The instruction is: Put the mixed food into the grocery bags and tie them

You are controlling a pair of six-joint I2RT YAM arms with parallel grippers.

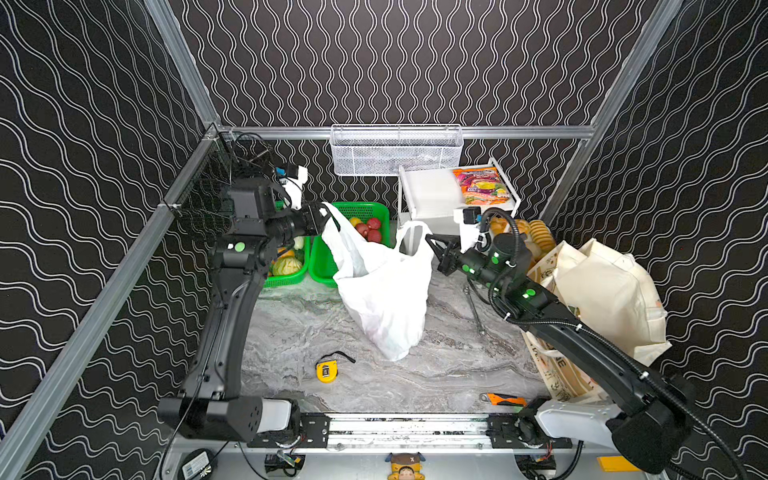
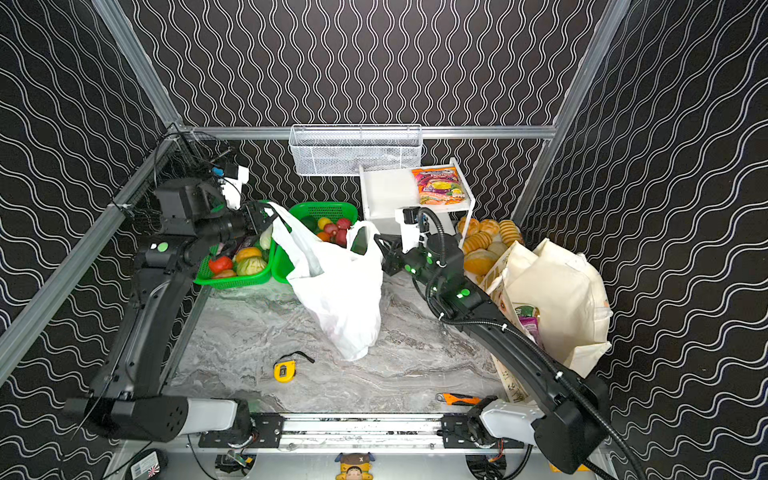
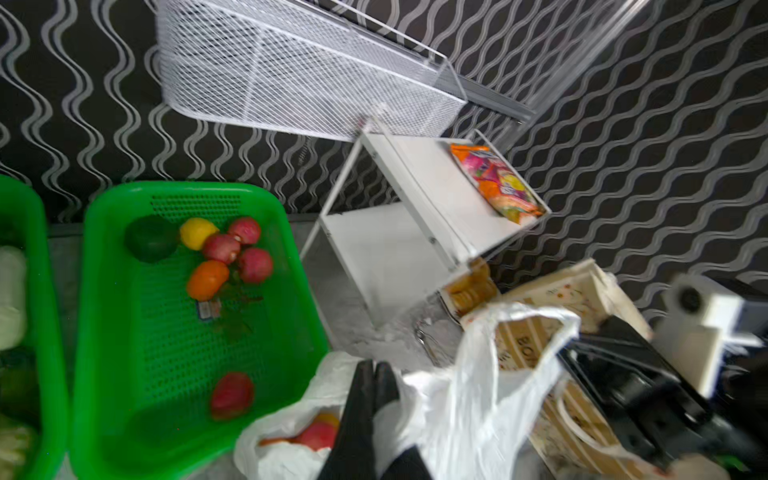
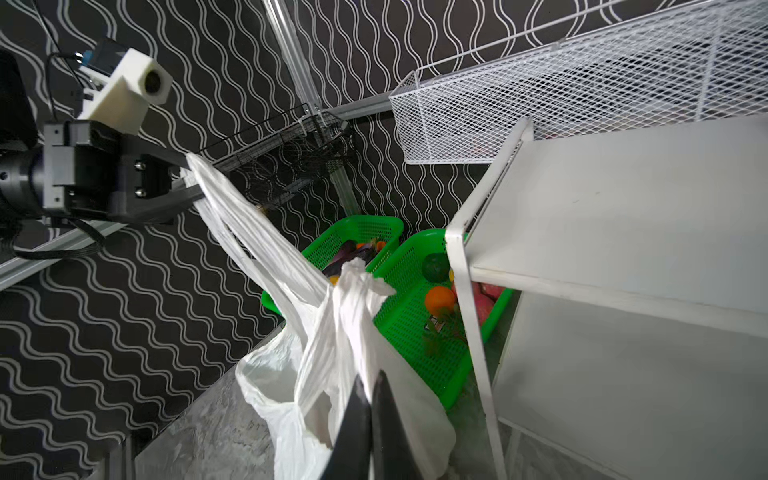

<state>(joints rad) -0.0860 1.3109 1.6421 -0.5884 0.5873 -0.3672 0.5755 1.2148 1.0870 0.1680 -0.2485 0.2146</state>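
The white plastic grocery bag stands mid-table, stretched between both arms. My left gripper is shut on its left handle; red and yellow toy fruit lies inside the bag. My right gripper is shut on the right handle. The cream cloth tote leans at the right behind my right arm, a purple packet with a green label showing in its mouth. More toy fruit lies in a green basket. A pink-orange snack packet rests on the white shelf.
A second green basket holds vegetables at the left. Bread loaves sit behind the tote. A white wire basket hangs on the back wall. A yellow tape measure, an orange knife and a metal wrench lie on the table.
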